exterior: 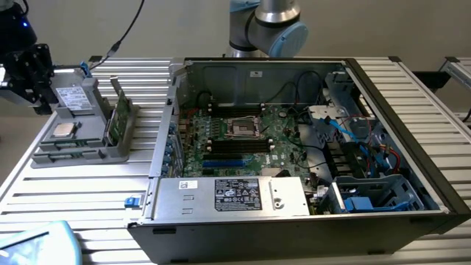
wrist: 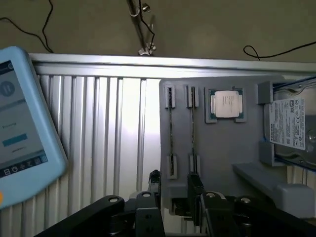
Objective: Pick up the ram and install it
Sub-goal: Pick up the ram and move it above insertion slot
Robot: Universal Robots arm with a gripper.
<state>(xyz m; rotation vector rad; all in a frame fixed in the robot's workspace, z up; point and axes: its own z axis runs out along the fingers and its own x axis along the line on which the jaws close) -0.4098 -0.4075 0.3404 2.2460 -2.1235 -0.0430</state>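
No legible text on the power supply label [exterior: 237, 194], drive label [wrist: 290, 123] or tablet screen [wrist: 19, 123]

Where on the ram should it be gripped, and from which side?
Probably its upper long edge, pinched across the two flat faces, coming down from above: the ram stands on edge in the grey holder, lower edge seated in a slot.

Grey-blue robot arm [exterior: 268, 25] extended to the exterior view's left, black claw [wrist: 175, 190] pointing downward, jaws apart.
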